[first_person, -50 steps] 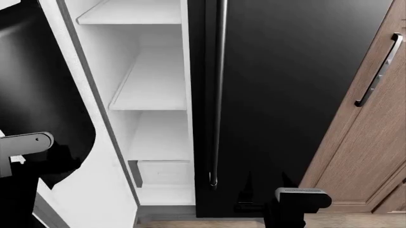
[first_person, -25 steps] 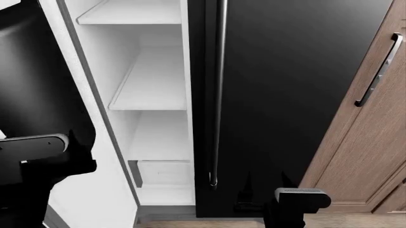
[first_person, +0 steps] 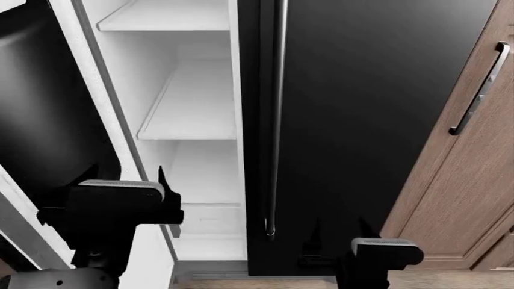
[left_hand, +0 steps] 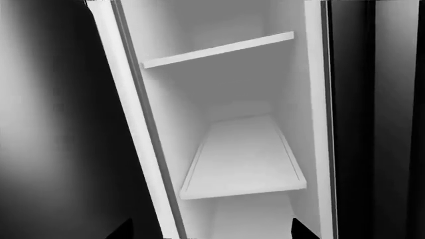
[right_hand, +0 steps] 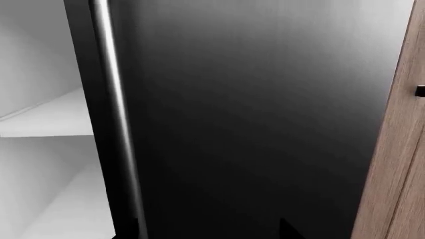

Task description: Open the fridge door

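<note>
The glossy black fridge (first_person: 369, 108) fills the head view. Its left door (first_person: 40, 120) is swung wide open to the left, baring white shelves (first_person: 192, 114) inside. The right door is closed, and its long bar handle (first_person: 277, 120) runs down the left edge. My left gripper (first_person: 129, 176) hovers low in front of the open door's inner edge, open and holding nothing. From the left wrist view, that gripper (left_hand: 209, 231) faces the shelves (left_hand: 242, 159). My right gripper (first_person: 337, 232) is open too, low before the closed door, and its wrist view shows the handle (right_hand: 116, 114).
A brown wooden cabinet (first_person: 473, 198) with a dark bar handle (first_person: 480, 87) stands right of the fridge. A strip of wooden floor (first_person: 265, 283) shows below the fridge base.
My left gripper has moved right and into fuller view, from the far left edge to the open door's inner edge. The right arm and the doors have stayed put.
</note>
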### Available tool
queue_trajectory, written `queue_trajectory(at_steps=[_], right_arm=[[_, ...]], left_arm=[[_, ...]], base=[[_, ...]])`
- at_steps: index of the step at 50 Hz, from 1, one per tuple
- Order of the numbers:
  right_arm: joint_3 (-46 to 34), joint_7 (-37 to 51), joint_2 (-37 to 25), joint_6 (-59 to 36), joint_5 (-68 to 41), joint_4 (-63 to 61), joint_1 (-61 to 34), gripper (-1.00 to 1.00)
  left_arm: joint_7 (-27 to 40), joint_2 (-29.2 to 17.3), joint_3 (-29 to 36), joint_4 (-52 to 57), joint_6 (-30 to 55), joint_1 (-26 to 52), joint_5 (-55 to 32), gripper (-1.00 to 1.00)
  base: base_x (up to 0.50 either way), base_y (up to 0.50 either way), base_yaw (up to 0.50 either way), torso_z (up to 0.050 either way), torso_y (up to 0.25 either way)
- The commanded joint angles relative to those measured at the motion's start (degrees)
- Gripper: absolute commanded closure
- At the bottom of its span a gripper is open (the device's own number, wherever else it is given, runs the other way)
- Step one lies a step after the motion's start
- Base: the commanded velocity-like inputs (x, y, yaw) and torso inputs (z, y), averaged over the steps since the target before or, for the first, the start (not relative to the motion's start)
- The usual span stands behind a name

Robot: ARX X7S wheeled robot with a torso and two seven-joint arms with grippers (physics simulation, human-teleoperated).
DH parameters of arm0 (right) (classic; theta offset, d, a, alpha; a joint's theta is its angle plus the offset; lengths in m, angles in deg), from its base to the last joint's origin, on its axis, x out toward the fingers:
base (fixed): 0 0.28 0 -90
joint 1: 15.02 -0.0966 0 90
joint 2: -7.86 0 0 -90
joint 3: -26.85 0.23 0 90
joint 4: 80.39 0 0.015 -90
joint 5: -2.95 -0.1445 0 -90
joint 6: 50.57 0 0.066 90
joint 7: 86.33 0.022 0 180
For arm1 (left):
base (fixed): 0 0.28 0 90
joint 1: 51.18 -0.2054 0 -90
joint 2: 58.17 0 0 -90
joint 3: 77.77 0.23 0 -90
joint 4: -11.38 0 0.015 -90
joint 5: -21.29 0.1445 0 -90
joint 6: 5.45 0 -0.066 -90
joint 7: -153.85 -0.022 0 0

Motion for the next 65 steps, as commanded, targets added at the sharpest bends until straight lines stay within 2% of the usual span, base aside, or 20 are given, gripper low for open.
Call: queue_trajectory(at_steps=[1,8,12,17,26,34,37,38,42,46,50,65], right_arm=[[-0.04,0.25,-0.16,0.7,0.11,-0.26,0.11,-1.0],[-0.05,0.4,-0.2,0.94,0.17,-0.17,0.03,-1.0],[-0.11,0.46,-0.26,1.1,0.28,-0.14,-0.09,-1.0],[-0.28,0.78,-0.36,0.94,0.64,-0.2,-0.14,-1.0],[-0.55,1.11,-0.21,0.3,0.57,0.08,-0.45,-1.0],[0.52,1.87,0.92,-1.77,-2.63,0.08,-0.81,-1.0],[0.09,3.18,0.46,-5.83,-3.08,-2.9,-1.52,-1.0],[-0.35,3.33,0.1,-7.16,-2.92,-4.04,-1.96,-1.0],[-1.08,4.44,-1.04,-15.83,-5.54,-10.5,-4.97,-1.0],[-1.28,8.32,-1.12,-30.3,-9.38,-15.49,-11.09,-1.0],[-1.78,8.08,-0.94,-35.38,-12.39,-19.86,-15.02,-1.0],[-3.66,7.82,1.83,-53.44,-21.56,-21.73,-32.4,-1.0]], left_arm=[[-0.17,7.72,-3.29,-13.0,-7.09,-10.84,4.49,-1.0],[2.08,7.82,-5.01,-18.72,-11.84,-17.33,7.22,-1.0],[2.88,8.65,-4.91,-20.51,-11.82,-19.75,8.84,-1.0],[2.26,10.44,-7.64,-26.88,-18.23,-26.11,8.19,-1.0],[0.37,12.38,-9.03,-33.72,-19.9,-30.25,7.57,-1.0],[0.29,13.16,-9.82,-34.13,-19.08,-30.49,7.86,-1.0],[1.05,12.14,-9.92,-33.54,-19.24,-30.94,8.95,-1.0],[1.92,12.03,-9.19,-32.68,-16.8,-30.12,9.48,-1.0],[0.4,12.49,-10.14,-33.52,-18.29,-30.88,8.48,-1.0],[-0.38,12.86,-10.74,-34.13,-18.42,-31.09,7.71,-1.0],[-0.67,12.91,-11.05,-34.01,-18.21,-31.17,7.6,-1.0],[-1.11,12.21,-12.21,-33.83,-18.37,-32.2,8.05,-1.0]], base=[[0.0,0.0,0.0,0.0,0.0],[0.0,0.0,0.0,0.0,0.0],[0.0,0.0,0.0,0.0,0.0],[0.0,0.0,0.0,0.0,0.0],[0.0,0.0,0.0,0.0,0.0],[0.0,0.0,0.0,0.0,0.0],[0.0,0.0,0.0,0.0,0.0],[0.0,0.0,0.0,0.0,0.0],[0.0,0.0,0.0,0.0,0.0],[0.0,0.0,0.0,0.0,0.0],[0.0,0.0,0.0,0.0,0.0],[0.0,0.0,0.0,0.0,0.0]])
